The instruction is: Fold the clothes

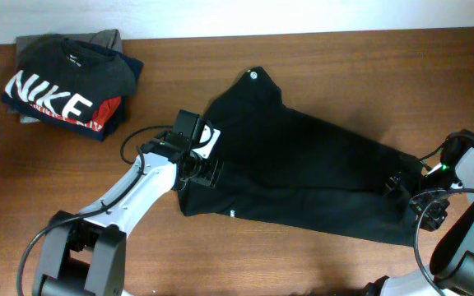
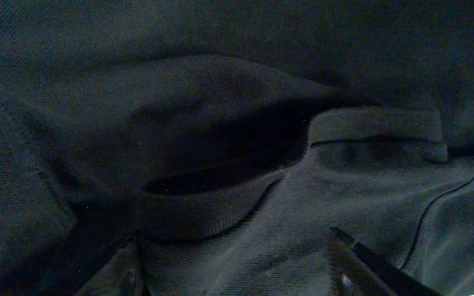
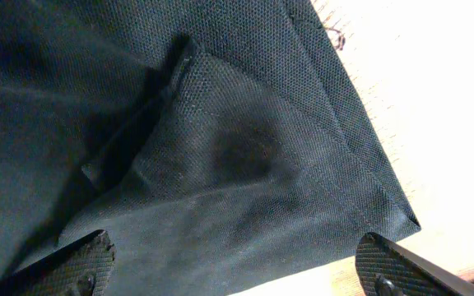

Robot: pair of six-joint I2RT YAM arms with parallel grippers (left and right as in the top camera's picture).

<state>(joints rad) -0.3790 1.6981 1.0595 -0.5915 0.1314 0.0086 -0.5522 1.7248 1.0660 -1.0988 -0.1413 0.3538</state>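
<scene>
The clothes (image 1: pixel 303 164), a plain black top, lie spread across the middle of the table, with a small white round tag (image 1: pixel 253 75) at the far corner. My left gripper (image 1: pixel 197 171) rests at its left edge. In the left wrist view this gripper (image 2: pixel 237 271) has its jaws apart, with ribbed collar fabric (image 2: pixel 220 205) lying between them. My right gripper (image 1: pixel 403 187) is at the garment's right end. In the right wrist view it (image 3: pixel 237 263) stands open over a folded hem corner (image 3: pixel 245 156), its fingers (image 3: pixel 81 263) wide apart.
A stack of folded garments topped by a black NIKE T-shirt (image 1: pixel 68 86) sits at the back left of the wooden table (image 1: pixel 344 57). Bare table (image 3: pixel 434 99) shows just beyond the hem corner. A black cable (image 1: pixel 138 136) loops beside my left arm.
</scene>
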